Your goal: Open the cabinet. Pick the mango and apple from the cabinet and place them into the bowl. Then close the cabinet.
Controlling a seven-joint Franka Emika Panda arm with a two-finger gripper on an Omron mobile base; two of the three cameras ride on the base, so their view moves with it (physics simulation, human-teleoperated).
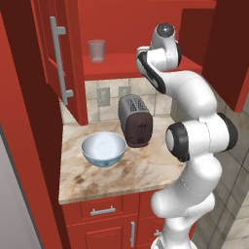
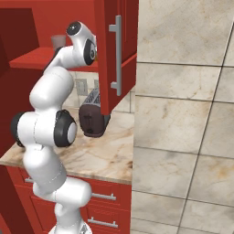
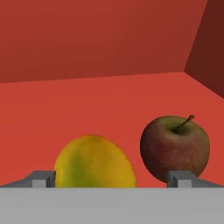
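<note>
- While both doors of the cabinet [image 1: 58, 58] stood swung open in the left base view, the arm [image 1: 194, 131] reached up onto its red shelf, with the hand hidden behind the arm's own upper joints. A clear glass cup [image 1: 97, 50] stood upright on the shelf to the left of the arm. Below, on the marbled counter [image 1: 121, 175], the bowl [image 1: 103, 149] sat upright just beside a dark toaster [image 1: 135, 120], with nothing visible in it. Wall sockets [image 1: 103, 96] showed on the tiled wall behind. No brand or writing could be read on the toaster or anywhere else.
- As seen from the right base view, the open right door [image 2: 116, 55] with its long silver handle [image 2: 117, 55] hung in front of the toaster, covering part of it. The arm bent upward to the shelf, and the cup stood behind its top joint. No lettering was legible.
- Where the hand view looked along the shelf, the gripper [image 3: 113, 180] had its jaws spread wide apart and held nothing. The mango [image 3: 94, 162] lay on the shelf between the two fingertips [image 3: 43, 178], close to the left one. The apple [image 3: 175, 146] rested to the right of the mango, stem up, a small gap between them, just behind the right fingertip. Neither fruit bore a sticker or label.
</note>
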